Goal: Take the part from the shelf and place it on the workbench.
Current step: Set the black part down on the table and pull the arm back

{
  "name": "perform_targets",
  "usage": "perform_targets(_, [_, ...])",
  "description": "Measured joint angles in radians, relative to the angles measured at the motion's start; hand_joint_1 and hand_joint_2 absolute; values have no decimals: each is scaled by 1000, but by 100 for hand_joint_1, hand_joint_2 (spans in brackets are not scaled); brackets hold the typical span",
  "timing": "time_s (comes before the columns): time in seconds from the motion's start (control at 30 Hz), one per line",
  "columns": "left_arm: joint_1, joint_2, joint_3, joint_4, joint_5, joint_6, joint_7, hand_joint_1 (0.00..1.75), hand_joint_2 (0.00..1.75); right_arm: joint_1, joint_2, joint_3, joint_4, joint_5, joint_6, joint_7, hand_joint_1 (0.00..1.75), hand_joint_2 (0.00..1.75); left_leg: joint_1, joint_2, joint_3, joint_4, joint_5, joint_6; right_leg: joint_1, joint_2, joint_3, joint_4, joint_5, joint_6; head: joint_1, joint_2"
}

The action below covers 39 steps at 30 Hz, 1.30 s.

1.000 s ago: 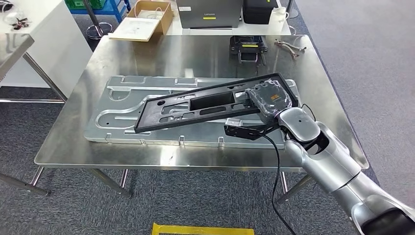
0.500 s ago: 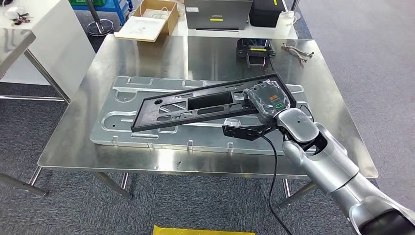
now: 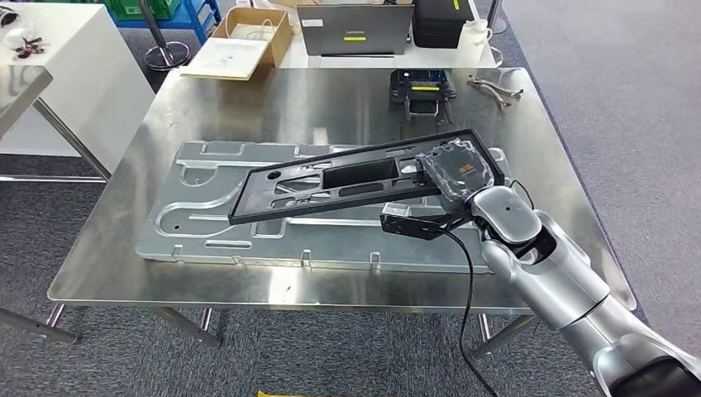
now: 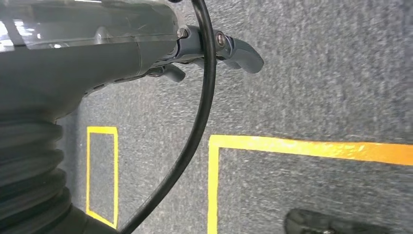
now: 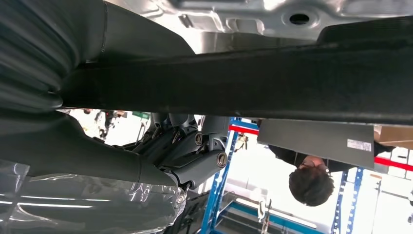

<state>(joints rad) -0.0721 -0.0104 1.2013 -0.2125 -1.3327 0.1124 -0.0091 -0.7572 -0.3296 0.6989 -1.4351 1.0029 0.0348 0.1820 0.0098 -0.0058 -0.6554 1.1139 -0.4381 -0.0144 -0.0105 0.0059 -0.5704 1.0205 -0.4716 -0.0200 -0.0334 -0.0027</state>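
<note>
Right hand [image 3: 457,169] grips one end of the long black part [image 3: 347,180], its fingers hidden beneath; the part slants above the grey metal panel [image 3: 207,207] on the workbench [image 3: 248,99]. Left hand [image 4: 160,48]: fingers loosely curled, holding nothing. Cardboard box [image 3: 273,29] contents indistinct.

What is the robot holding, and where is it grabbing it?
The right hand holds a long black plastic frame panel by its right end, above the silver stamped metal sheet. The left hand holds nothing.
</note>
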Motion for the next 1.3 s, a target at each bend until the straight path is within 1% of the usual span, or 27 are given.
perform_targets(0.03, [-1, 0, 0, 0, 0, 0, 0, 0, 175, 0, 0, 0, 0, 0, 0, 0, 175, 175, -2, 0, 23, -51, 18, 5, 2, 0, 3, 2, -5, 4, 0, 0])
perform_targets(0.07, [-1, 0, 0, 0, 0, 0, 0, 0, 175, 0, 0, -1, 0, 0, 0, 0, 175, 175, -4, -1, 35, -78, 22, 9, 3, 1, 4, 2, -8, 9, 0, 0])
perform_targets(0.17, [-1, 0, 0, 0, 1, 0, 2, 0, 175, 1, 0, -3, 0, -1, -1, 0, 175, 175, -3, -1, 44, -93, 16, 23, 4, 1, 7, -2, -13, 24, 0, 0])
perform_targets(0.2, [-1, 0, 0, 0, 1, 0, 1, 0, 175, 1, 0, -5, 0, -1, -1, -1, 175, 175, -1, -1, 49, -99, 16, 28, 4, 0, 5, 7, -20, 29, 0, 0])
perform_targets(0.23, [-2, 0, 0, 0, 1, 0, 1, 0, 175, 1, 0, -7, -1, -1, -2, -2, 175, 175, 2, 0, 54, -105, 17, 34, 4, -1, -8, 37, -37, 34, 0, 0])
perform_targets(0.27, [-2, 0, 0, 0, 1, 0, 0, 0, 175, 2, -1, -9, -1, -1, -2, -2, 175, 175, 3, 0, 58, -109, 17, 39, 2, -1, -33, 86, -61, 37, 0, 0])
perform_targets(0.33, [-3, 0, 0, 0, 1, 0, 0, 0, 175, 5, -1, -11, 0, -2, -2, -3, 175, 175, 3, 0, 62, -109, 12, 46, 0, -1, -112, 219, -112, 43, 0, 0])
perform_targets(0.37, [-2, 0, 0, 0, 1, 0, 0, 0, 175, 9, -2, -11, 0, -2, -2, -3, 175, 175, 2, 0, 64, -108, 9, 46, -1, -1, -143, 264, -118, 45, 0, 0])
perform_targets(0.4, [-1, 0, 0, 0, 1, 0, 0, 0, 175, 12, -2, -11, 0, -2, -2, -3, 175, 175, 2, 0, 67, -108, 5, 46, -2, -1, -160, 275, -104, 46, 0, 0])
perform_targets(0.43, [0, 0, 0, 0, 1, 0, 0, 0, 175, 14, -3, -11, 0, -2, -2, -3, 175, 175, 2, -1, 72, -106, 0, 44, -4, -2, -154, 245, -70, 46, 0, 0])
perform_targets(0.5, [0, 0, 0, 0, 1, 0, 0, 0, 175, 15, -4, -11, 0, -2, -2, -3, 175, 175, 2, -1, 83, -101, -13, 38, -4, -3, -103, 118, 12, 42, 0, 0])
perform_targets(0.53, [-1, -1, 1, 0, 2, 0, 0, 0, 175, 14, -4, -11, 0, -2, -2, -3, 175, 175, 0, -1, 86, -97, -19, 34, -2, -4, -78, 59, 36, 38, 0, 0])
perform_targets(0.57, [-2, -1, 1, 0, 2, 0, 0, 0, 175, 15, -4, -12, 0, -2, -3, -3, 175, 175, -2, -2, 87, -95, -23, 29, 0, -4, -64, 24, 45, 34, 0, 0])
perform_targets(0.67, [-2, -1, 1, 0, 3, 0, 1, 0, 175, 16, -4, -13, 0, -3, -3, -3, 175, 175, -3, -1, 88, -97, -31, 12, 1, -2, -56, 5, 37, 20, 0, 0])
perform_targets(0.73, [-3, 0, 1, 0, 3, 0, 1, 0, 175, 16, -5, -14, 0, -3, -4, -3, 175, 175, -1, 0, 78, -65, -53, 2, -3, -2, -45, -2, 35, 8, 0, 0])
perform_targets(0.77, [-3, 0, 1, 0, 3, 0, 2, 0, 175, 15, -5, -15, -1, -3, -4, -3, 175, 175, 1, 0, 58, -20, -75, -2, -4, -3, -40, -4, 33, 3, 0, 0])
perform_targets(0.83, [-2, 0, 1, 0, 3, -4, 1, 0, 175, 16, -5, -15, -1, -3, -4, -3, 175, 175, 2, 1, -10, 110, -124, -8, -3, -4, -33, -4, 27, -5, 0, 0])
perform_targets(0.87, [-1, 0, 1, 0, 4, -8, 0, 0, 175, 18, -5, -15, -1, -3, -4, -3, 175, 175, 2, 1, -43, 162, -135, -9, -2, -4, -29, -3, 24, -7, 0, 0])
perform_targets(0.9, [-1, 0, 1, 0, 4, -13, -2, 0, 175, 21, -5, -15, -1, -3, -4, -3, 175, 175, 3, 1, -61, 182, -128, -10, -2, -3, -26, -2, 20, -7, 0, 0])
perform_targets(0.93, [0, -1, 1, 0, 5, -16, -6, 0, 175, 24, -5, -15, -1, -3, -4, -3, 175, 175, 3, 1, -61, 164, -103, -9, -2, -3, -21, -1, 16, -6, 0, 0])
perform_targets(1.0, [0, 0, 1, 0, 9, -19, -16, 0, 175, 28, -5, -15, -1, -3, -5, -4, 175, 175, 2, 1, -16, 43, -25, -2, -2, -1, -10, 2, 6, -2, 0, 0])
perform_targets(1.03, [-1, 0, 2, 0, 10, -18, -21, 0, 175, 29, -5, -15, -1, -4, -5, -4, 175, 175, 0, 0, 11, -19, 2, 3, 0, -1, -6, 3, 2, 1, 0, 0])
perform_targets(1.07, [-2, 0, 2, 0, 12, -18, -24, 0, 175, 30, -5, -16, -1, -4, -7, -4, 175, 175, -2, 0, 31, -63, 16, 7, 1, 0, -5, 3, -1, 6, 0, 0])
perform_targets(1.13, [-2, -1, 2, 0, 13, -18, -29, 0, 175, 39, -6, -21, -1, -5, -12, -4, 175, 175, -3, -1, 43, -90, 17, 9, 7, 0, -5, 4, -4, 6, 0, 0])
perform_targets(1.2, [-1, -2, 3, 0, 15, -17, -42, 0, 175, 57, -8, -27, -1, -7, -23, -5, 87, 87, -3, -2, 42, -93, 19, 8, 7, -2, -4, 2, -5, 2, 0, 0])
perform_targets(1.27, [0, -2, 4, 0, 19, -17, -55, 0, 175, 77, -8, -33, 0, -9, -38, -6, 0, 0, -5, -4, 42, -93, 17, 11, 6, -3, -2, -3, -4, 4, 0, 0])
perform_targets(1.3, [-1, -2, 7, 0, 21, -16, -59, 0, 175, 85, -8, -37, 0, -10, -44, -6, 0, 0, -5, -5, 42, -93, 17, 13, 6, -3, 0, -5, -4, 4, 0, 0])
